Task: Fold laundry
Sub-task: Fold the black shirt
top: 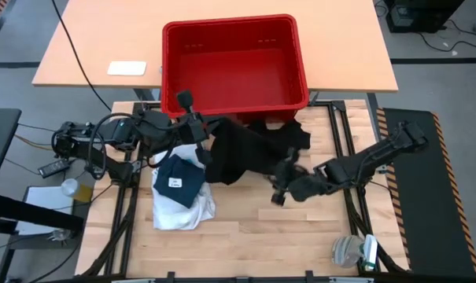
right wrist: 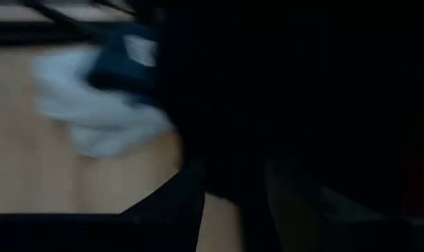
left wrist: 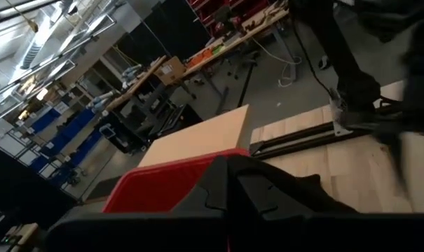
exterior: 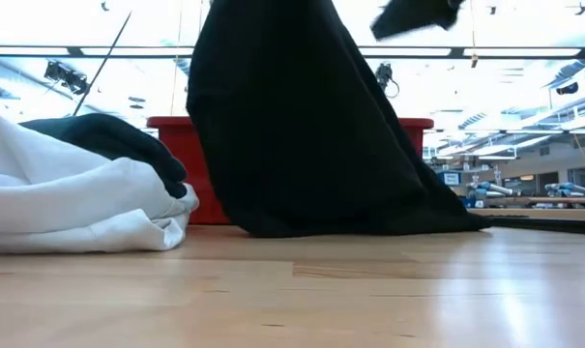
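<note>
My left gripper [top: 197, 135] is raised just in front of the red crate [top: 168, 71] and is shut on a large black garment [top: 245, 149]. The garment drapes down from it toward the table's right. In the low view it [exterior: 302, 126] hangs like a curtain with its lower edge on the wood. A white shirt [top: 182, 211] lies crumpled at the near left, with a small dark blue piece [top: 178, 179] resting on top of it. My right gripper [top: 278, 192] hovers at the garment's near right edge. Its wrist view is blurred, with dark cloth [right wrist: 282, 105] close in front. My left gripper pinches an upper part of the black garment [left wrist: 289, 192] between its shut fingers, coming in roughly level from the table's left. Which edge or how many layers it has is hidden by the fingers. The cloth hangs below the hold, and its lower edge [exterior: 350, 227] rests on the table.
The red crate [exterior: 197, 184] stands open at the table's far edge. Beyond it is a second tabletop with a white card [top: 126, 68]. Black frame rails run along both table sides. Small items [top: 352, 250] lie at the near right corner. Bare wood [top: 269, 236] shows near the front.
</note>
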